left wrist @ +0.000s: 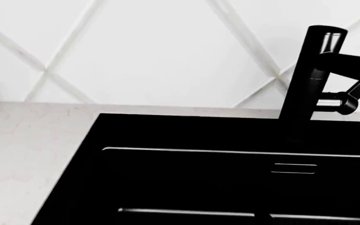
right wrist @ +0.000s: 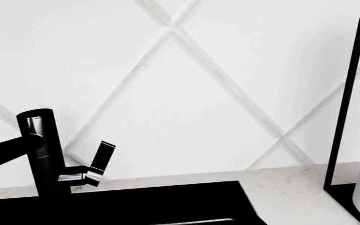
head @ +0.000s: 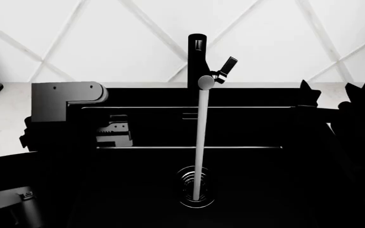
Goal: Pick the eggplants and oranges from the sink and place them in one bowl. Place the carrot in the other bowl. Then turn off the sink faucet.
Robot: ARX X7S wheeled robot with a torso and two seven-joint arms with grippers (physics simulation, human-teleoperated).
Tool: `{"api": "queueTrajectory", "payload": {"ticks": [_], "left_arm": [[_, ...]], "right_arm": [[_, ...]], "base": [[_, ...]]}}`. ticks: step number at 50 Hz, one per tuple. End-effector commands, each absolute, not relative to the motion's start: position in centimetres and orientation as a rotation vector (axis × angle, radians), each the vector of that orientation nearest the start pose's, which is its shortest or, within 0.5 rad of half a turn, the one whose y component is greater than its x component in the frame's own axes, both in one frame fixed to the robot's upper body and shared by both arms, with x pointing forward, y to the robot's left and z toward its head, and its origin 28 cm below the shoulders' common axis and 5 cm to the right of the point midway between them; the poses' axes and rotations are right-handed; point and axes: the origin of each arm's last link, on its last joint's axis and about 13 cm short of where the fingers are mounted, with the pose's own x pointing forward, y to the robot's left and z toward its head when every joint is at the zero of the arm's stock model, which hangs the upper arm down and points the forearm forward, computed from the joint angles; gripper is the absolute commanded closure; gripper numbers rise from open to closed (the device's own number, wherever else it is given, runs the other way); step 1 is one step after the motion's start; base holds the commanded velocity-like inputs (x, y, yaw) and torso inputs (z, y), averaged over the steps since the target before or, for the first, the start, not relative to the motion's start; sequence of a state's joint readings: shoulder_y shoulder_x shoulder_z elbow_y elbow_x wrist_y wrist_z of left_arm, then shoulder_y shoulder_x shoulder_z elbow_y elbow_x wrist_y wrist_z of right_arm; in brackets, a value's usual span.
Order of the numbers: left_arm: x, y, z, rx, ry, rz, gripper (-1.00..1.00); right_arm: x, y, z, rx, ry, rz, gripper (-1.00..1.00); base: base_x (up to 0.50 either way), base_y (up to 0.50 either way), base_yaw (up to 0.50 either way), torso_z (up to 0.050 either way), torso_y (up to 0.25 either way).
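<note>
No readable text, label, brand, number or sign appears in any view.

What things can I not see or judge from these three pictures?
- Eggplant, orange, carrot, both bowls: in no view; the sink floor is black shadow in the head view.
- Left hand: head view, dark, open or shut unclear.
- Right hand: lost among black shapes at the head view's right edge.
</note>
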State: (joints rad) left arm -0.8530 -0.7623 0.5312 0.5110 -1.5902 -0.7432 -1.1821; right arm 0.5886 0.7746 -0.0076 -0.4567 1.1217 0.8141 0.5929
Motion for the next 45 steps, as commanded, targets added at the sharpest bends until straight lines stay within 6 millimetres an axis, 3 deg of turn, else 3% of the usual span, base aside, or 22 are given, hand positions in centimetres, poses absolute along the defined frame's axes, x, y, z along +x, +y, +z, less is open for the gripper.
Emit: {"api": "queueTrajectory", "payload": {"ticks": [1,2,8,20,27,32,36,38,39,45], "left_arm": [[22.6,21.7,22.8,-0.027,0.238,0.039,-1.00],[22.5,21.6,22.9,-0.021,0.238,0.040,-1.00],[23.3,21.7,23.0,-0.019,0.243,0.051,-1.00],[25.6,21.1,24.9,-0.016,0.210,0.060,-1.00],[27.2,20.7,25.7,-0.008,0.218,0.041,-1.00],[28.8,20.7,26.1,-0.001,0.224,0.050,-1.00],[30.0,20.7,27.0,0.003,0.214,0.063,-1.00],[30.6,20.6,27.2,0.010,0.205,0.071,-1.00],[30.7,20.6,27.2,0.016,0.206,0.074,-1.00],[32.7,20.6,28.3,0.005,0.211,0.095,-1.00]], "right_arm": [[24.4,-18.8,23.1,0.029,-0.039,-0.080,-1.00],[23.9,-18.6,23.5,0.018,-0.076,-0.077,-1.00],[25.6,-18.6,23.2,0.049,-0.027,-0.077,-1.00],[30.3,-18.1,24.9,0.057,-0.007,-0.037,-1.00],[35.9,-17.7,25.4,0.051,0.021,-0.007,-1.00],[38.7,-17.6,25.7,0.070,0.016,-0.010,-1.00],[41.7,-17.7,27.0,0.069,0.006,-0.020,-1.00],[43.0,-17.8,29.4,0.050,-0.076,-0.028,-1.00],[43.2,-17.8,27.7,0.065,0.011,-0.032,-1.00],[43.3,-16.7,28.5,0.062,0.025,-0.014,-1.00]], "base": [[0.00,0.00,0.00,0.000,0.000],[0.00,0.00,0.00,0.000,0.000],[0.00,0.00,0.00,0.000,0.000],[0.00,0.00,0.00,0.000,0.000],[0.00,0.00,0.00,0.000,0.000],[0.00,0.00,0.00,0.000,0.000],[0.00,0.00,0.00,0.000,0.000],[0.00,0.00,0.00,0.000,0.000],[0.00,0.00,0.00,0.000,0.000],[0.00,0.00,0.00,0.000,0.000]]}}
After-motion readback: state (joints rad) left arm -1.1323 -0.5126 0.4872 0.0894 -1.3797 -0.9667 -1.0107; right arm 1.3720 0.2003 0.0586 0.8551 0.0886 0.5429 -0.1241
